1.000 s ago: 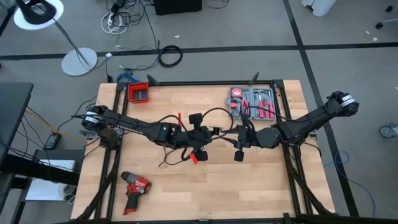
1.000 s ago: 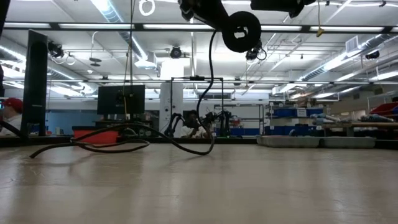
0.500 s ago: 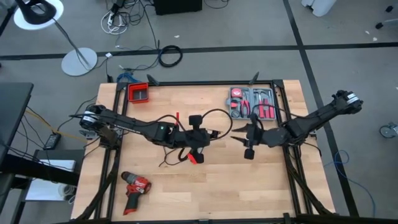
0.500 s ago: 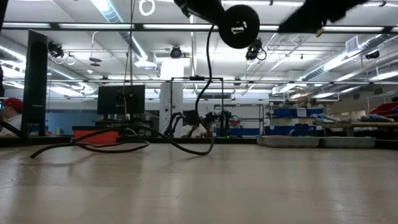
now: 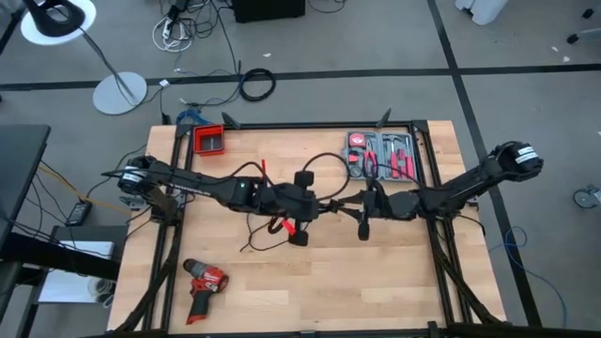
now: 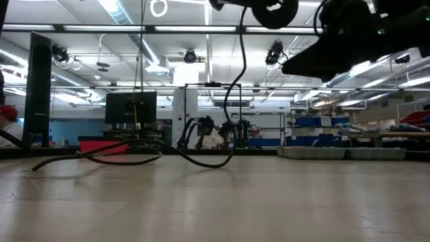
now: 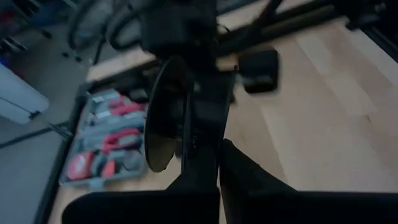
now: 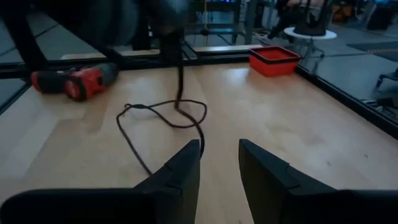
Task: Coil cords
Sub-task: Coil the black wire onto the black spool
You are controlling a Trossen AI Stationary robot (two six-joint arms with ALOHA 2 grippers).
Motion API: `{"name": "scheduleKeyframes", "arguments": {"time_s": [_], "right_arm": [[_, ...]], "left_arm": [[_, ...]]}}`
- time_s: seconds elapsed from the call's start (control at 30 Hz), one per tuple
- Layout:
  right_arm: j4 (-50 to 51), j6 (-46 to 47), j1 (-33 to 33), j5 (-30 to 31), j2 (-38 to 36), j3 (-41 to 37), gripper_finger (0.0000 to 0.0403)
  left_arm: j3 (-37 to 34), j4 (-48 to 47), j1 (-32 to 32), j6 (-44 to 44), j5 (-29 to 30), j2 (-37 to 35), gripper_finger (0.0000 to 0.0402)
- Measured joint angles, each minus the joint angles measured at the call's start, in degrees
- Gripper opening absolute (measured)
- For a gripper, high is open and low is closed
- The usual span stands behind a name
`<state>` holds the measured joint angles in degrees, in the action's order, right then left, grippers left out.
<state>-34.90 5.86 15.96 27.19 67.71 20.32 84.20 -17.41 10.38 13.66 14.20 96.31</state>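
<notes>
Cord [image 5: 282, 202] mid-table, bare wood near front edge

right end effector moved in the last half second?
Yes. In the high view the right end effector has swung back toward the table's middle, away from the tool case side and closer to the left end effector, which is shut on the cord.

Thin black cord [image 5: 268, 208] (not coiled up), sprawled in loose loops on the wood near the table's middle. One part lifted up off the table in an arch, the rest lying flat, trailing toward the front edge.
</notes>
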Motion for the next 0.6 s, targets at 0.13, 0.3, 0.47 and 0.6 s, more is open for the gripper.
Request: {"name": "scheduleKeyframes", "arguments": {"time_s": [0.13,0.3,0.47,0.6], "right_arm": [[-0.6,-1.6,-0.8,-0.4,4.0,3.1,0.0116],[-8.2,-3.3,-3.1,-3.6,7.3,3.7,0.012],[-10.1,-1.9,-4.4,-12.1,9.2,3.7,0.012],[-13.0,-1.0,-4.4,-13.8,10.7,3.7,0.012]], "left_arm": [[0.0,4.3,-0.2,2.9,1.0,0.0,0.0],[0.0,8.2,-0.4,4.4,1.9,0.0,0.0],[0.0,8.7,-0.4,5.6,3.2,0.0,0.0],[0.0,10.0,-0.3,5.8,3.3,0.0,0.0]]}}
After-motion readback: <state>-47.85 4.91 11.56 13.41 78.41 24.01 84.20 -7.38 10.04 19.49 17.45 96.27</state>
